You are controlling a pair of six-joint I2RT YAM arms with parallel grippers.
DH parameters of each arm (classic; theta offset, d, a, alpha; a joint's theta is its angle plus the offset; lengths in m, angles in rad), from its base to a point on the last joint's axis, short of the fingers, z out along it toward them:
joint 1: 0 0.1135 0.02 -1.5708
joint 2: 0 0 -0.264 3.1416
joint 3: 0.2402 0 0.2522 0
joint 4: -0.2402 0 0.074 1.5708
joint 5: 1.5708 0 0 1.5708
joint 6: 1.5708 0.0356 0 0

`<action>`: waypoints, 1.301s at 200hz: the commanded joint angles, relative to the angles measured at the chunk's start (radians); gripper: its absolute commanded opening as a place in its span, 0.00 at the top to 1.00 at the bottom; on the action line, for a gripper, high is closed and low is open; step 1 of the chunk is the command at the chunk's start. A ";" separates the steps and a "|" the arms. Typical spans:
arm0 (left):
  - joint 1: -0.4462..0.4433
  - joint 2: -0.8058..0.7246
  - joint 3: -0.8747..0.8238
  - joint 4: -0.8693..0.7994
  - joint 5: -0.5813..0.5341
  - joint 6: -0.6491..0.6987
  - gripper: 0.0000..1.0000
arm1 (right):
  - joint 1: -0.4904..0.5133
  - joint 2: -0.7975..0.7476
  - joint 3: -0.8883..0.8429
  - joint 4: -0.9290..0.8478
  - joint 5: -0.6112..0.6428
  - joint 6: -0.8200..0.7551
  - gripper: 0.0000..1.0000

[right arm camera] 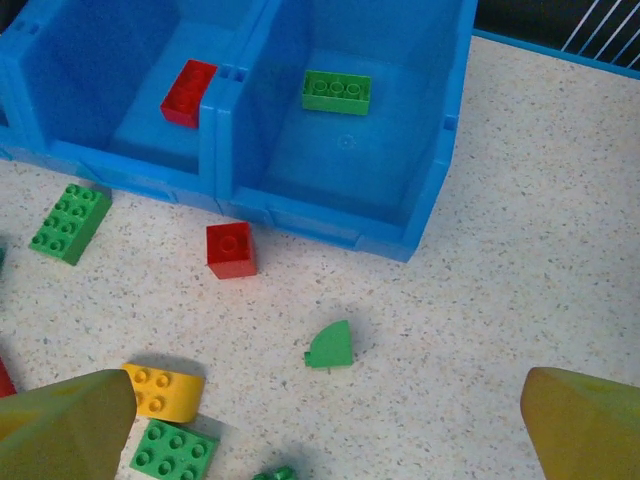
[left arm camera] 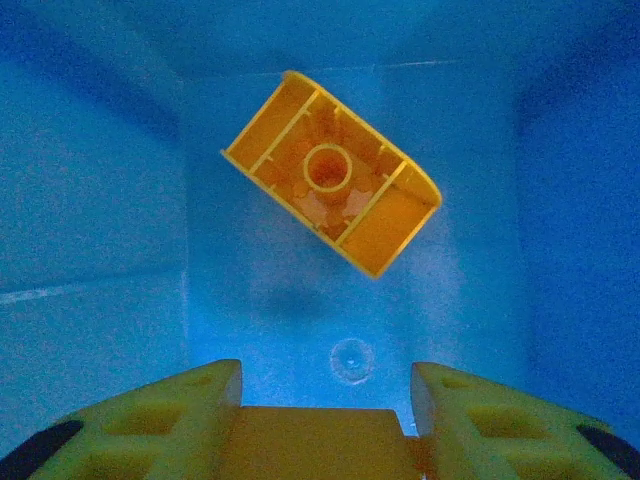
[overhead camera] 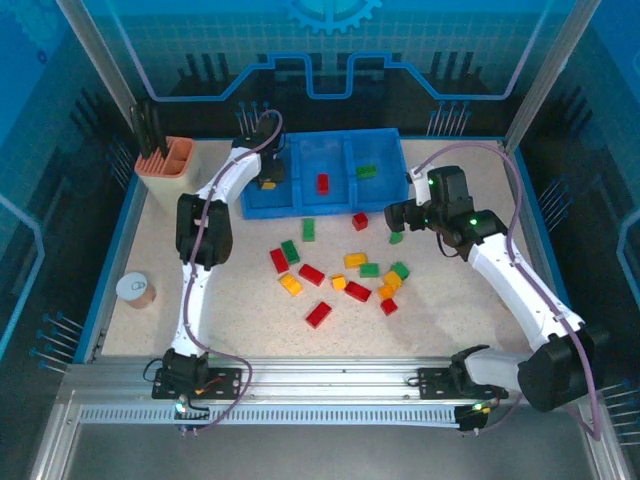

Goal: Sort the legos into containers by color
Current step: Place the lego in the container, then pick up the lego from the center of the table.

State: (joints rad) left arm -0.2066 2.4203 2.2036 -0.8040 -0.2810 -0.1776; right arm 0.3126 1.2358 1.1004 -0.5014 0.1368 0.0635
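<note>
While the left gripper (left arm camera: 325,400) hangs part-open over a yellow brick (left arm camera: 331,187) (underside up), the right gripper (right arm camera: 325,420) gapes wide, holding nothing.

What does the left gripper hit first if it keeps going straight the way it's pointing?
Probably the yellow-orange brick lying upside down in the blue tray's left compartment, dead ahead of the left gripper. Depth is unclear; the compartment floor lies right beneath it.

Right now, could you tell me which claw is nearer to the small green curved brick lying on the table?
Right. The right claw hovers open well above the green curved brick; the left claw is inside the blue tray.
</note>
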 commanded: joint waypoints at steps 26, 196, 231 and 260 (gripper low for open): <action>0.001 -0.007 -0.005 0.003 0.030 -0.014 0.58 | -0.013 0.098 -0.024 0.027 -0.136 0.035 0.00; 0.001 -0.285 -0.110 0.072 0.111 0.060 0.22 | 0.071 0.725 0.282 0.135 -0.153 -0.049 0.06; 0.001 -0.392 -0.154 0.072 0.139 0.063 0.19 | 0.101 0.813 0.370 0.087 -0.083 -0.052 0.09; 0.001 -0.470 -0.175 0.053 0.171 0.057 0.17 | 0.130 0.887 0.458 -0.006 -0.008 -0.053 0.16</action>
State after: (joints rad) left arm -0.2066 2.0258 2.0491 -0.7277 -0.1631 -0.1280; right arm 0.4091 2.0544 1.4822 -0.4221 0.0578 0.0254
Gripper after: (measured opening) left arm 0.821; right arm 0.866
